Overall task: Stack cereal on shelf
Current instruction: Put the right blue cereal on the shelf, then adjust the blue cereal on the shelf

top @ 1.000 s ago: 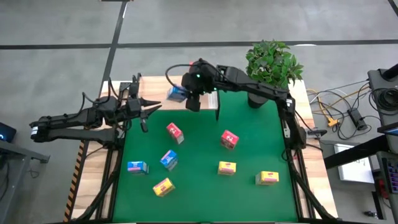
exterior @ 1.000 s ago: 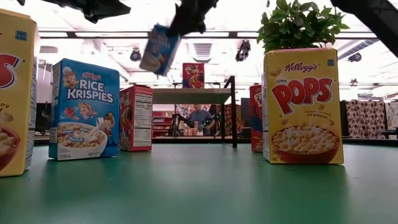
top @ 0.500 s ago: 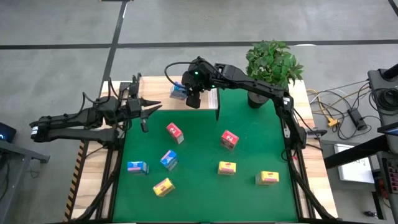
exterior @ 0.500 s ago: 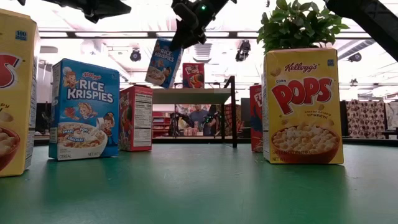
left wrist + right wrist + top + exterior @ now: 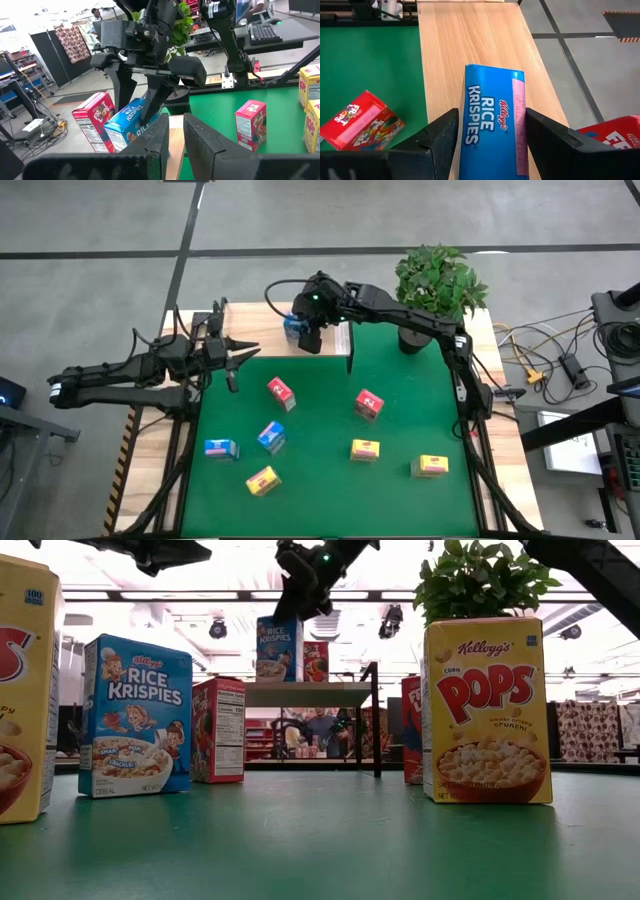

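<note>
1. The right hand (image 5: 308,332) hangs over the shelf (image 5: 330,340), at the shelf's right part in the high view. Its fingers (image 5: 437,137) stand apart on either side of a blue Rice Krispies box (image 5: 494,120); in the right wrist view a sliver of gap shows beside each finger, so whether they touch the cardboard I cannot tell.
2. That blue Rice Krispies box stands upright on the shelf board in the low view (image 5: 278,649), just beside a red Froot Loops box (image 5: 316,661) also on the shelf.
3. The left hand (image 5: 240,355) waits to the left of the shelf, near the edge of the green mat (image 5: 320,470), well apart from the boxes. Its fingers (image 5: 200,145) sit close together with nothing between them.
4. The shelf's bare wood runs on ahead of the held box in the right wrist view, with open board there. A black corner post (image 5: 376,720) stands at the shelf's edge.
5. In front of the shelf, seven boxes lie scattered on the mat: two red (image 5: 280,392) (image 5: 369,404), two blue (image 5: 271,437) (image 5: 220,448), three yellow (image 5: 365,449) (image 5: 431,466) (image 5: 262,480). They are well apart from each other, with bare mat between them.
6. A potted plant (image 5: 438,280) stands just right of the shelf, at the bench's far corner.
</note>
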Robot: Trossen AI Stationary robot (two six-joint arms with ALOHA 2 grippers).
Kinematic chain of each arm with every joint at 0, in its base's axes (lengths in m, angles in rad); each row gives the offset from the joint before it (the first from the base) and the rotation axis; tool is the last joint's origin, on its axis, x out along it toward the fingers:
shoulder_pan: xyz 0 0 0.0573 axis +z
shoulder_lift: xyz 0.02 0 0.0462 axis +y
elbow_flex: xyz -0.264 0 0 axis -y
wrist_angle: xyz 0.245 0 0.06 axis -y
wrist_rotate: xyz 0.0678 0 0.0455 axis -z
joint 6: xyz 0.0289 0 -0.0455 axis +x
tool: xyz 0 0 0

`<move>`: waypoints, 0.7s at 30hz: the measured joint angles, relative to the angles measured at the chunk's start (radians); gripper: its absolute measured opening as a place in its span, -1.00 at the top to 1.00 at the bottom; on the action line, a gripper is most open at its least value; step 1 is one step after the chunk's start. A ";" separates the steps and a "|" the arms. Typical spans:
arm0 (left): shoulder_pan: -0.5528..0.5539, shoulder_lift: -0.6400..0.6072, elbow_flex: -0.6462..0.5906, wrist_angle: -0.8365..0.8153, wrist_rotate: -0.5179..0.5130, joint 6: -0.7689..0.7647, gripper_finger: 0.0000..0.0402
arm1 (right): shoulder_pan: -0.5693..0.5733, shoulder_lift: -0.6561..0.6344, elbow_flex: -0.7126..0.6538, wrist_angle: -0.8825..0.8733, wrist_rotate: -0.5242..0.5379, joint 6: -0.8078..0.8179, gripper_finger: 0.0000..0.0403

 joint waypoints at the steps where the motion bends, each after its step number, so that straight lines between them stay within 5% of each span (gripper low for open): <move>1: 0.000 0.000 0.000 0.000 0.000 0.000 0.80 | 0.000 -0.004 0.002 -0.001 0.000 0.006 -0.04; 14: 0.000 0.000 0.000 -0.001 0.000 0.001 0.80 | 0.028 -0.079 0.069 -0.024 -0.003 0.035 -0.01; 21: 0.000 0.000 0.000 -0.008 0.000 0.001 0.80 | 0.050 -0.102 0.069 -0.212 -0.003 0.007 0.35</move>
